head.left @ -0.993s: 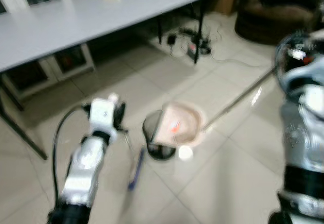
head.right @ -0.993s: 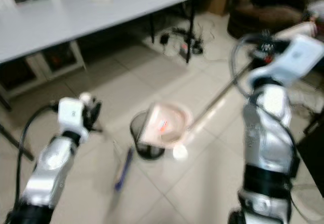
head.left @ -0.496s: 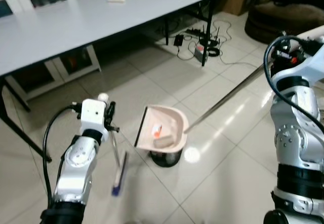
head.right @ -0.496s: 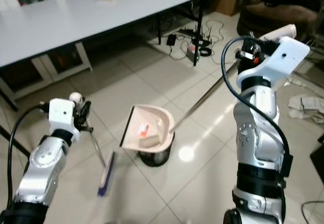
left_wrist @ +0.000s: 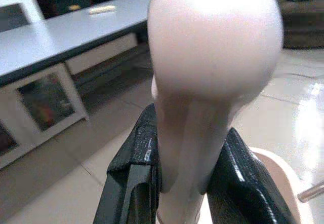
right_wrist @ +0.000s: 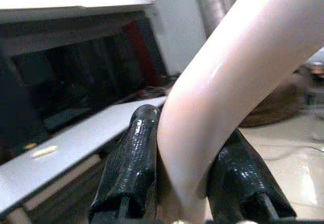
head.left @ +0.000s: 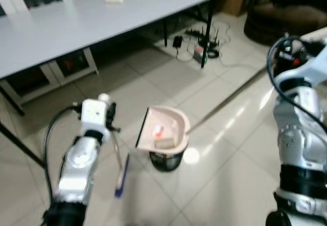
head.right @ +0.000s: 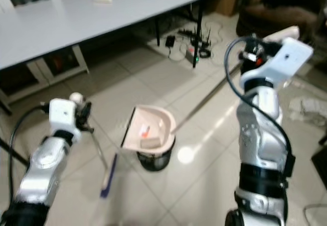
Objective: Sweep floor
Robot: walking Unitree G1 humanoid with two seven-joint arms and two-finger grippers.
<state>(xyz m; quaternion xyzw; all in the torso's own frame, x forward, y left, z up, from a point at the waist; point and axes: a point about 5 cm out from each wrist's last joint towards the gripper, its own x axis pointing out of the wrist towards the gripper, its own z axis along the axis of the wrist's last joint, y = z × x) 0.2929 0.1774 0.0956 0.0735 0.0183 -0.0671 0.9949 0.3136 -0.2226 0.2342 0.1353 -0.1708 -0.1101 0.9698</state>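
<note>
Left claw (left_wrist: 185,178) clamped on pale broom handle (left_wrist: 202,82); blue broom head (head.left: 121,176) low near floor. Right claw (right_wrist: 174,183) grips pink dustpan handle (right_wrist: 228,87). Dustpan (head.left: 163,129) (holding debris) rests over black bin (head.left: 166,160), before grey worktop (head.left: 76,21).

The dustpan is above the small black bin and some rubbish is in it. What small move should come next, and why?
Probably the right gripper should tip the dustpan further so its load slides out. The pan sits over the black bin on the floor, yet a pale piece and an orange scrap lie in it. The left gripper holds the broom aside.
</note>
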